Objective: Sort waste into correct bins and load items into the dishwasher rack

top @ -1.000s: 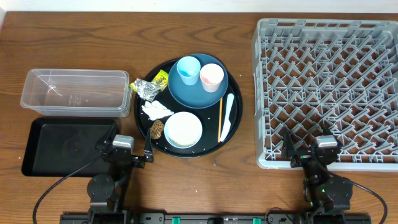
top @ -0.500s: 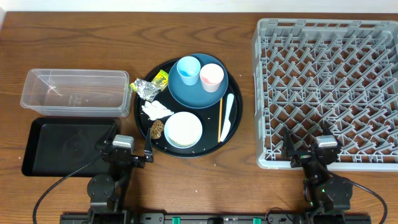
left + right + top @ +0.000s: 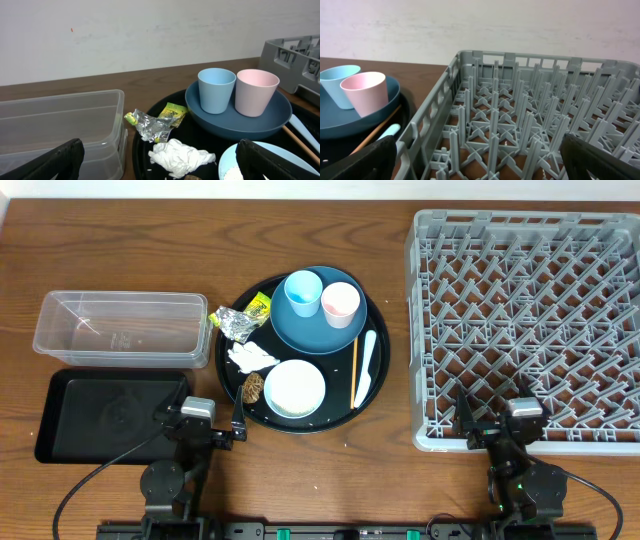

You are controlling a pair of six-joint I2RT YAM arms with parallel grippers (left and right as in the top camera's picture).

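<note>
On the round black tray [image 3: 335, 408] a dark-blue plate [image 3: 310, 332] carries a light-blue cup [image 3: 303, 292] and a pink cup [image 3: 340, 304]. In front stands a pale-blue bowl [image 3: 322, 380] with rice [image 3: 231, 173] in it. A white spoon [image 3: 365, 370] and a chopstick [image 3: 353, 370] lie to its right. Foil [image 3: 235, 323], a yellow wrapper [image 3: 259, 305], tissue [image 3: 250, 357] and a brown food piece [image 3: 253, 387] lie at the left. My left gripper [image 3: 203, 405] is open near the tray's front-left edge. My right gripper [image 3: 497, 412] is open at the grey rack's [image 3: 520, 300] front wall. Neither holds anything.
The clear tub [image 3: 120, 328] stands at the left, with the shallow black rectangular tray [image 3: 105, 415] in front of it, beside my left gripper. The rack fills the right side of the table up to the far edge.
</note>
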